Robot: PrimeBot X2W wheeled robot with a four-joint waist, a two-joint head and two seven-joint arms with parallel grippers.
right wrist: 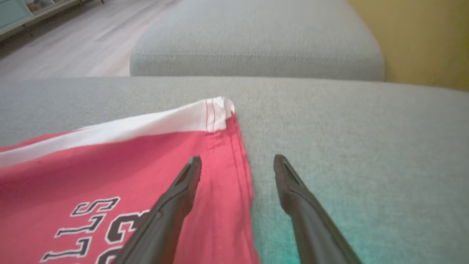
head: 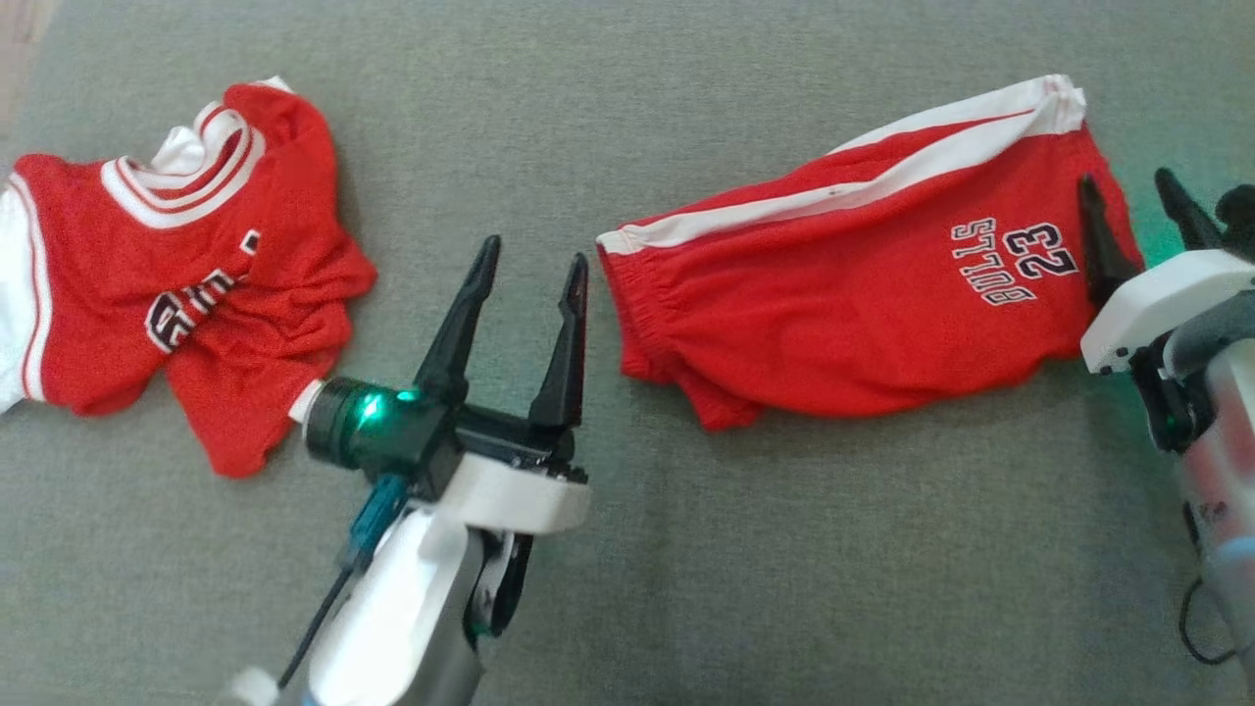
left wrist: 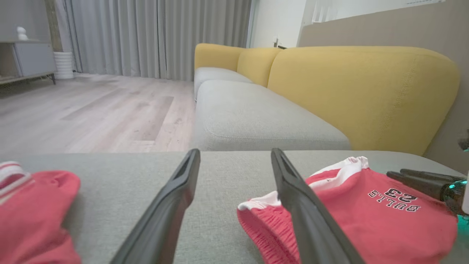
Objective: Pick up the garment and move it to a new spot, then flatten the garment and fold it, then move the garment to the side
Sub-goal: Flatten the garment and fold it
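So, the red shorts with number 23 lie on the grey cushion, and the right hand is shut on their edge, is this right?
Not quite: the right hand is open, not shut. In the right wrist view its fingers stand apart, astride the edge of the red shorts. The rest is right.

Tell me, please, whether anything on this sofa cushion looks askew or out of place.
The red jersey at the left lies crumpled, collar twisted, lettering buckled into folds. The red Bulls shorts lie flatter but slanted.
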